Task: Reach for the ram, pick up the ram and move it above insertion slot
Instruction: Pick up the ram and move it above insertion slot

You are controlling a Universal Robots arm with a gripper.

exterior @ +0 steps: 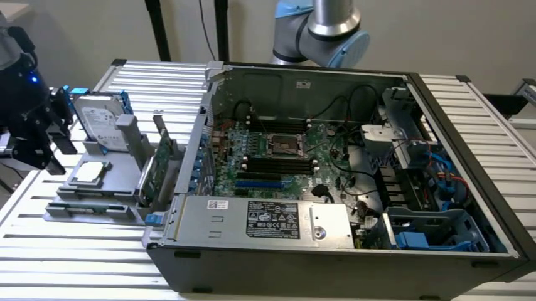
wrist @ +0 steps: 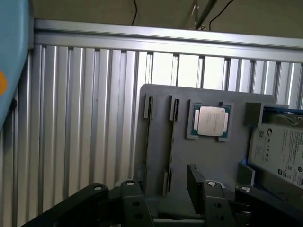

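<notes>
Wide and empty at the exterior frame's left edge, the claw [exterior: 46, 141] faces the grey holder [exterior: 113, 163], whose slot stands the ram [exterior: 88, 202] edgewise, seemingly for gripping.

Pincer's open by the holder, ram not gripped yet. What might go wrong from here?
The ram sits low in a narrow groove of the holder, so the open pincer may strike the groove walls. The upright green card and case wall stand between holder and motherboard; a low carry might clip them.

plain beige wall [exterior: 452, 31] behind; ribbed aluminium table [exterior: 75, 251] underneath; black poles [exterior: 155, 28] upright against wall.
</notes>
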